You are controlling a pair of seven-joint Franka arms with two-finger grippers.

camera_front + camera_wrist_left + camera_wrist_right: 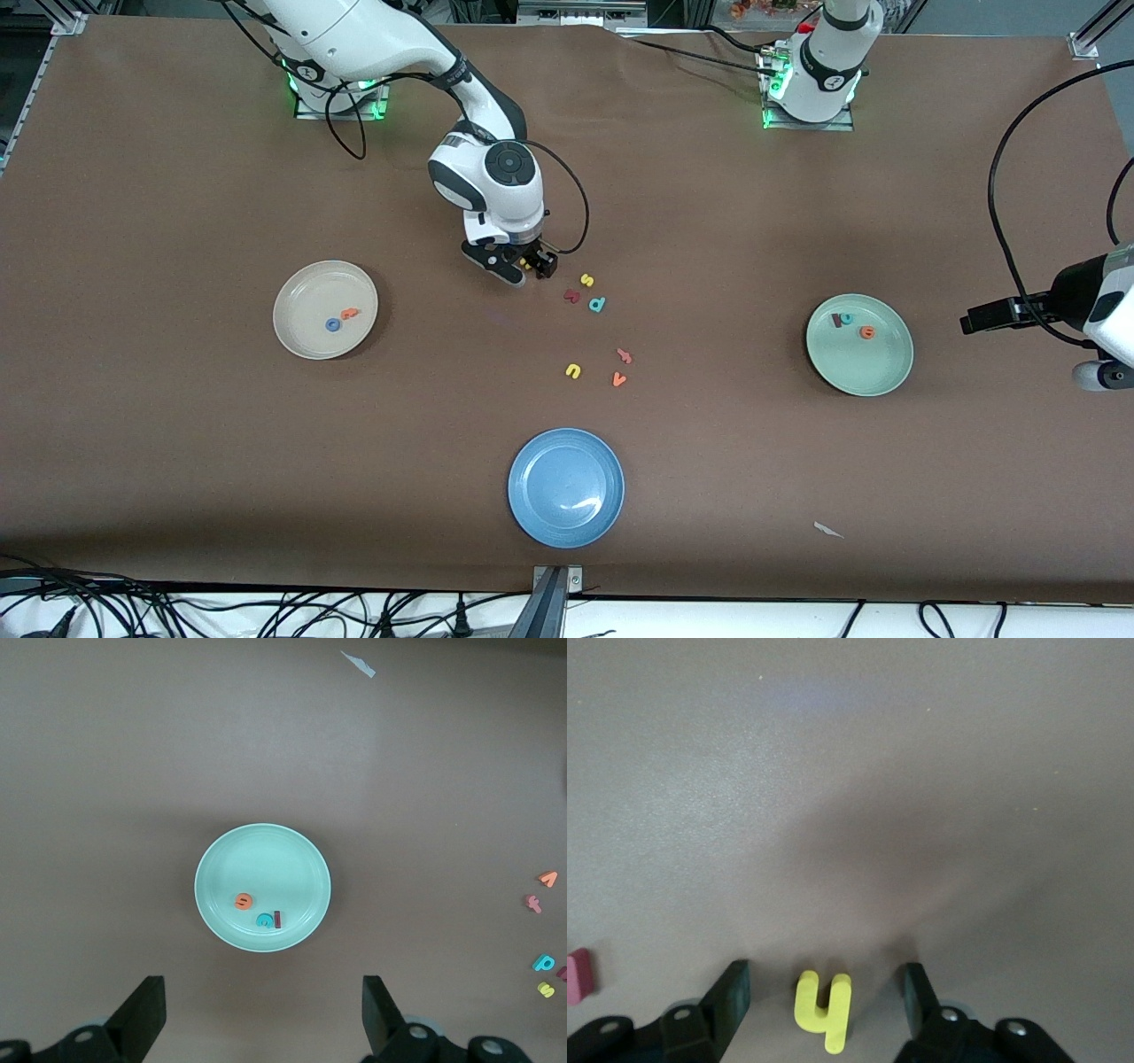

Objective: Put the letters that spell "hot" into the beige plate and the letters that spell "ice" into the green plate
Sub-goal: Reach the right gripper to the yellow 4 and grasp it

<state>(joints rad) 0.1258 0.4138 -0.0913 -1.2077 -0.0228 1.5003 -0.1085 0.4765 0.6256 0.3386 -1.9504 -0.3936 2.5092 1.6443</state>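
Brown table (177, 443), right gripper (824, 997) straddling yellow "h" (824, 1010)

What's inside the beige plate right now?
The beige plate holds two letters: the blue "o" and the orange "t", side by side. Nothing covers them. The yellow "h" isn't in it; it lies on the table between the right gripper's open fingers.
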